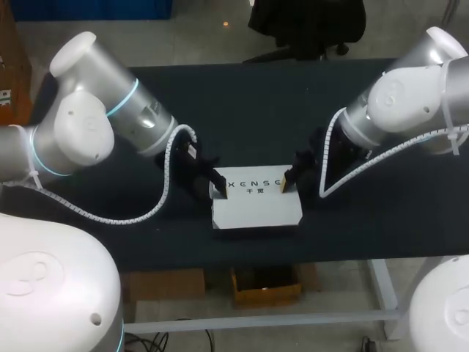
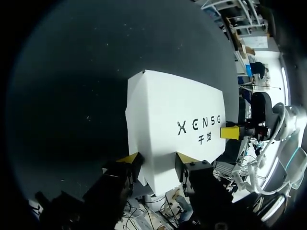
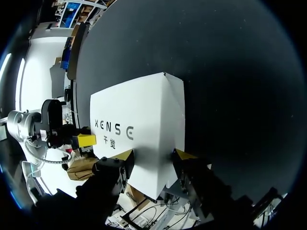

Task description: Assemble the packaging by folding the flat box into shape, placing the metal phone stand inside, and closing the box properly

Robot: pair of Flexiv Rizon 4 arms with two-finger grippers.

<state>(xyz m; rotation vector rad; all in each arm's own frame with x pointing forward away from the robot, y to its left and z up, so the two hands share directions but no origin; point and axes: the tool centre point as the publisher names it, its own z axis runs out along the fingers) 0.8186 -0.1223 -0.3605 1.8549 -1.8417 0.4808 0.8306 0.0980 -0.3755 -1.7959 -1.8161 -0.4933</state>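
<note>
A white box point(image 1: 256, 207) with dark print on its top face lies on the black table point(image 1: 256, 110), its flaps down. No metal phone stand shows in any view. My left gripper point(image 1: 218, 189) is at the box's left end, its fingers apart, one over the top face and the other outside the left side. My right gripper point(image 1: 286, 183) is at the right end, one finger over the top face and the other outside the right side. In the left wrist view the box point(image 2: 172, 110) runs ahead from between the open fingers of the left gripper point(image 2: 157, 160). The right wrist view shows the box point(image 3: 139, 110) likewise ahead of the right gripper point(image 3: 152, 155).
The box sits near the table's front edge point(image 1: 256, 258). Bare black tabletop spreads behind the box and to both sides. In each wrist view my other arm's yellow fingertip point(image 2: 230, 132) point(image 3: 86, 140) shows at the box's far end.
</note>
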